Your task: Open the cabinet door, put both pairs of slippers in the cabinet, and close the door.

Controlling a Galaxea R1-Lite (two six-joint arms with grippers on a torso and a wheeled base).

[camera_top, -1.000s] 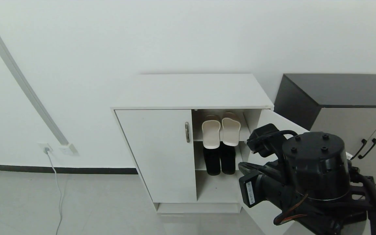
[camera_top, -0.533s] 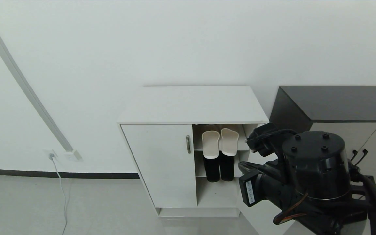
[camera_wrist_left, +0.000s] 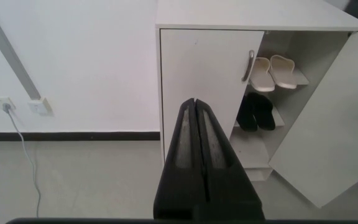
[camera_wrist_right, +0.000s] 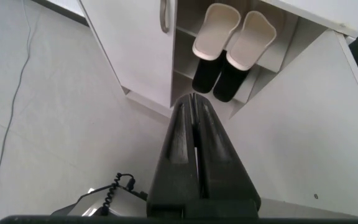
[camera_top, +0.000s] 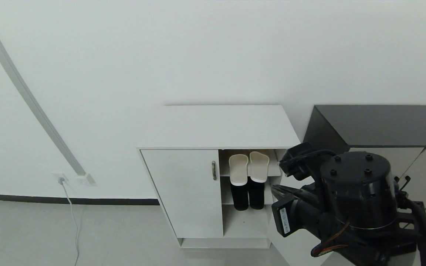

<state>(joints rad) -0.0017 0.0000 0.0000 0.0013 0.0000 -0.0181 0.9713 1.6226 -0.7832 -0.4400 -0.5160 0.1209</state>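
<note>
Since a second ago the whole head view has shifted: the cabinet [camera_top: 216, 125] looks smaller and lower, so I believe the camera has moved back, not the things. The white slippers [camera_top: 249, 168] lie on the upper shelf and the black slippers [camera_top: 248, 195] on the shelf below. The open door [camera_wrist_left: 328, 143] swings out on my right side. The right gripper [camera_wrist_right: 193, 99] is nearer to it, fingers together and empty. The left gripper [camera_wrist_left: 194, 102], also closed on nothing, faces the shut half.
</note>
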